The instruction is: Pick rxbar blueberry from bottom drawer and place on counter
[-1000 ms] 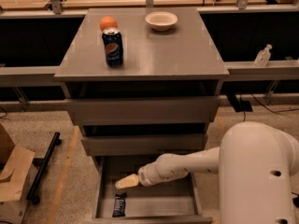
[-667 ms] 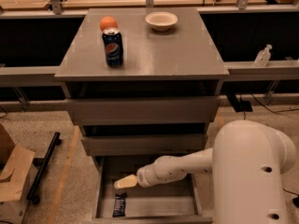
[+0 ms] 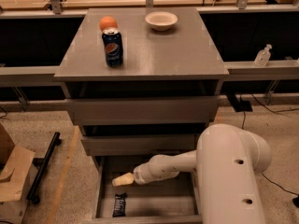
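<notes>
The rxbar blueberry (image 3: 119, 205) is a small dark bar with white lettering, lying flat at the front left of the open bottom drawer (image 3: 100, 190). My gripper (image 3: 118, 180) hangs inside the drawer, pointing left, a little behind and above the bar and apart from it. My white arm reaches in from the lower right. The grey counter (image 3: 159, 48) is the cabinet's top, above the two upper drawers.
On the counter stand a blue Pepsi can (image 3: 113, 47), an orange (image 3: 108, 23) behind it, and a white bowl (image 3: 161, 20) at the back. A cardboard box (image 3: 14, 176) and a black bar (image 3: 43, 167) lie on the floor at left. A sanitizer bottle (image 3: 262, 56) sits at right.
The arm's big white housing has shifted left in the view. The gripper has moved down and a little to the left; the bar has not moved.
</notes>
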### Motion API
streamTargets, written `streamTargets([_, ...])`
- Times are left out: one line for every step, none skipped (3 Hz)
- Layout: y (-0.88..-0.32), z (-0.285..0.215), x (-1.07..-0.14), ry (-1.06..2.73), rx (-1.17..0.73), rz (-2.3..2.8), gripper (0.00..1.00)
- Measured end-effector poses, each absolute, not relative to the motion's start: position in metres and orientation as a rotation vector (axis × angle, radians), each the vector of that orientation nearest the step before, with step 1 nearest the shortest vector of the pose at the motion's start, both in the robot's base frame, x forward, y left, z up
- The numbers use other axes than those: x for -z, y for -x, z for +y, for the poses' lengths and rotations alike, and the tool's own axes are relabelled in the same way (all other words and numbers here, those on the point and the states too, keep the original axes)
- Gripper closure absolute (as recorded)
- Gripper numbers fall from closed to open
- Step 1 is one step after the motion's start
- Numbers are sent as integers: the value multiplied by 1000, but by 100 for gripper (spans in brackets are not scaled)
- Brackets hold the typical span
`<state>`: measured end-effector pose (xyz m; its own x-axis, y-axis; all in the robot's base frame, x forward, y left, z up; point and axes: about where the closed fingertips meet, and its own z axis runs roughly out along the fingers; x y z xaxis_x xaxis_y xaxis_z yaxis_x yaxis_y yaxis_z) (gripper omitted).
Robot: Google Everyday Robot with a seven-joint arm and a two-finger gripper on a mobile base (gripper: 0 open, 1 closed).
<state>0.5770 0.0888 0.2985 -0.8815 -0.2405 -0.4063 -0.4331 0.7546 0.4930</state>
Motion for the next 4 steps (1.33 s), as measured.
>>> streamTargets([-595, 97, -278, 525, -884, 2636, 0])
streamTargets([-602, 112, -252, 549, -930, 2666, 0])
streamTargets([-600, 127, -231, 592, -928, 2709, 0])
streamTargets([-593, 143, -214, 658, -871, 2743, 0])
